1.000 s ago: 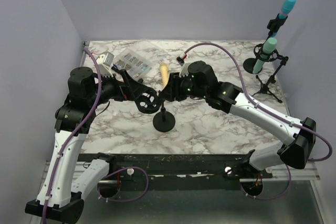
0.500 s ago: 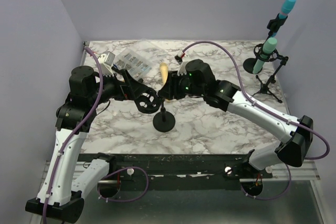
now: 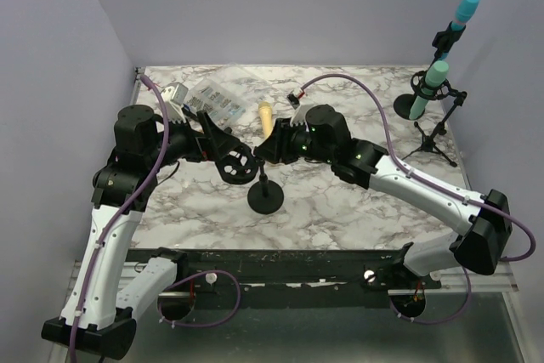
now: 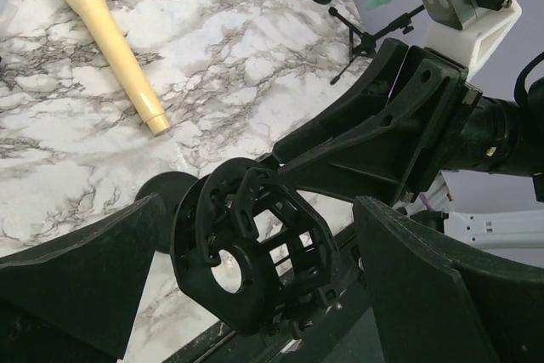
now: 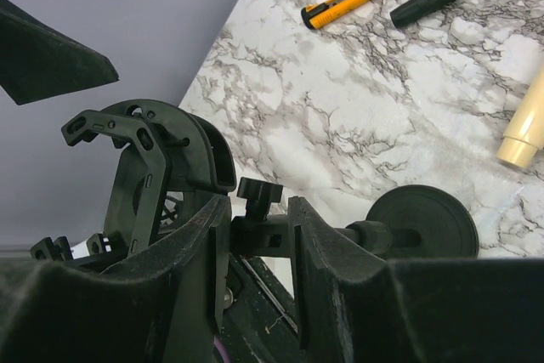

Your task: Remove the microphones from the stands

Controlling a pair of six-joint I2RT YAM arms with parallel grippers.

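while microphone (image 4: pixel 110 44) lies on table (image 3: pixel 340 201), right claw (image 5: pixel 255 227) clamps stand (image 3: pixel 265 197); left claw (image 4: pixel 255 282) spread wide around mount (image 4: pixel 223 210).

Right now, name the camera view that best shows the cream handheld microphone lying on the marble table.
Left wrist: the cream handheld microphone lies whole there, head to tail. Top external shows it small, its near end hidden. Right wrist catches only its tail end at the frame's edge.

Plain lavender walls (image 3: pixel 280 6) enclose a grey-veined white marble-look table (image 3: pixel 340 206) on three sides, evenly lit, a black rail (image 3: pixel 297 263) along its near edge.
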